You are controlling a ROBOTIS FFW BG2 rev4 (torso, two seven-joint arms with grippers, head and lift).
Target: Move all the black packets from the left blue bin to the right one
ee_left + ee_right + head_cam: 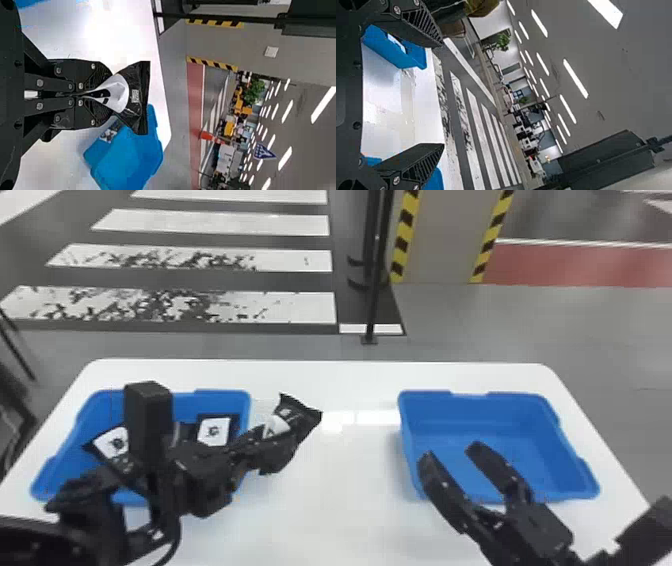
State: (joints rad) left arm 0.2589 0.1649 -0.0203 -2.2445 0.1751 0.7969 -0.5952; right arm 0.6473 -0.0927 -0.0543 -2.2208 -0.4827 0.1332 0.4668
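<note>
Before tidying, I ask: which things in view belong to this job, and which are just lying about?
For the job:
- white-labelled black plastic packets
- left blue plastic bin
- right blue plastic bin
- black left gripper
- black right gripper
- white table

Only around:
- orange traffic cone
- thin black pole

The left gripper (pixel 280 441) pinches a black packet (pixel 138 99) (its white label (pixel 118 95) bunches toward the fingers); beyond, a blue bin (pixel 128 158) sits on a white table (pixel 134 39), a mottled patch (pixel 109 134), perhaps print, by its edge

Left blue bin (pixel 197 402), right blue bin (pixel 470 425): smooth plastic. Tabletop (pixel 345 500) — smooth, glossy. Black packet (pixel 139 79) — shiny, creased film.
</note>
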